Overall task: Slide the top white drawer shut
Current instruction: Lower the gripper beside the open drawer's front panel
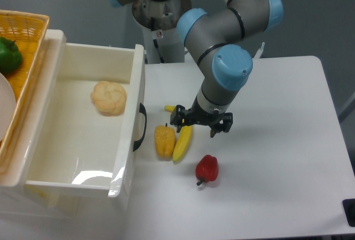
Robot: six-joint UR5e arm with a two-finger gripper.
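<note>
The glossy cream-white plastic top drawer [83, 134] is standing pulled out at the left of the white table [277, 157], its curved black handle [142, 127] facing right. A pale round bread roll [109, 98] is lying inside it. The black two-finger gripper [201, 122] is hanging with jaws spread wide and empty, directly over the yellow banana [182, 140], right of the handle and apart from it. A yellow bell pepper [164, 141] is touching the banana; a red bell pepper [207, 168] is lying nearby.
</note>
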